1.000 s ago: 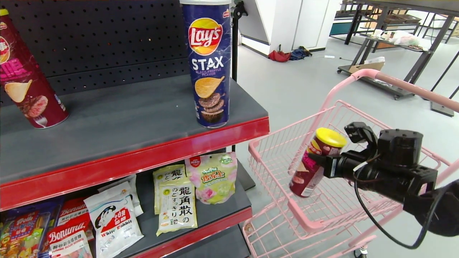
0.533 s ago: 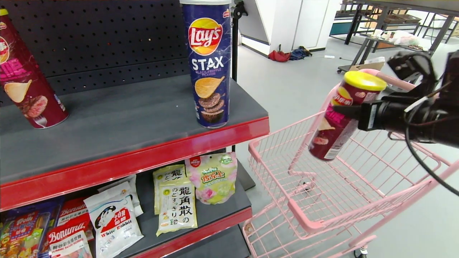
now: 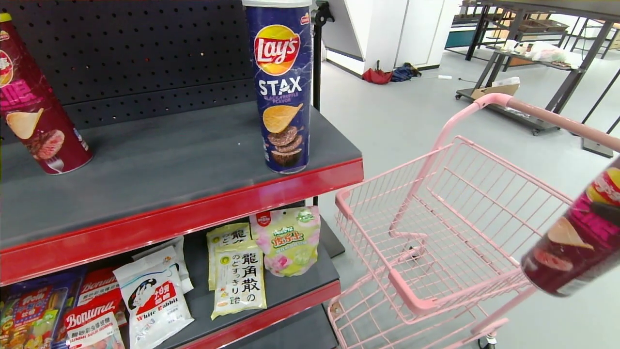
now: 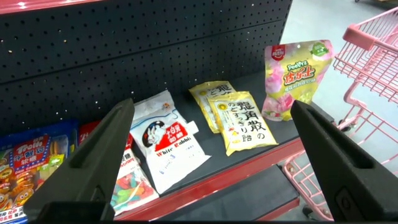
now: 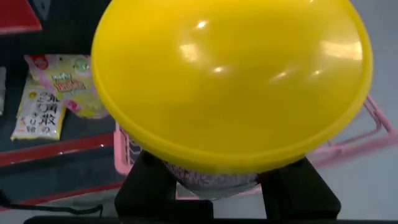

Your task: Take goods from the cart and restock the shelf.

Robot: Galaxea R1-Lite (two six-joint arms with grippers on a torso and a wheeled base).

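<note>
Chip canister (image 3: 576, 242), maroon, hangs tilted beside the pink cart (image 3: 387, 232), well apart from the shelf (image 3: 169, 160). My right gripper (image 5: 217, 190) clamps it; my left gripper (image 4: 211, 155) gapes, holding nothing. Risk: the tilted base catches the shelf's red edge, or topples the blue can (image 3: 283, 87).

The grey upper shelf with red front lip (image 3: 160, 165) offers a wide open stretch between the tall blue cylindrical chip canister (image 3: 282, 92), upright at its right front corner, and the maroon cylindrical chip canister (image 3: 34, 111) at its left end. The black perforated back panel (image 3: 145, 58) closes the rear. The pink wire cart (image 3: 406, 293) stands just beside the shelf's right end.
</note>
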